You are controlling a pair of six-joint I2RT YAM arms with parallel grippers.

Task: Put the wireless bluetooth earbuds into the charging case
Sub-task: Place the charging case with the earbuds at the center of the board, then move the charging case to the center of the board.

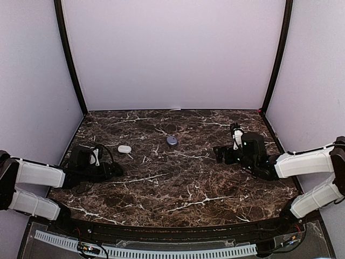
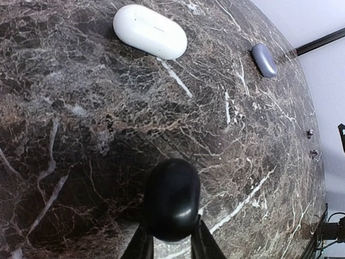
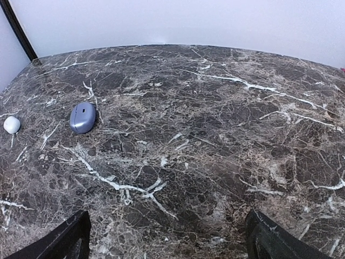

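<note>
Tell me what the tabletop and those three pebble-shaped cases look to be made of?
Tabletop: dark brown marble or marble-look laminate, judging by white veins and soft sheen. White case: smooth plastic, satin. Lavender-grey case: plastic, matte-looking. Black case: glossy plastic, likely, given its bright highlight.

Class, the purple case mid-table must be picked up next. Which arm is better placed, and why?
Right, probably. The right gripper is open, empty and faces the purple case; the left gripper is shut on the black case.
</note>
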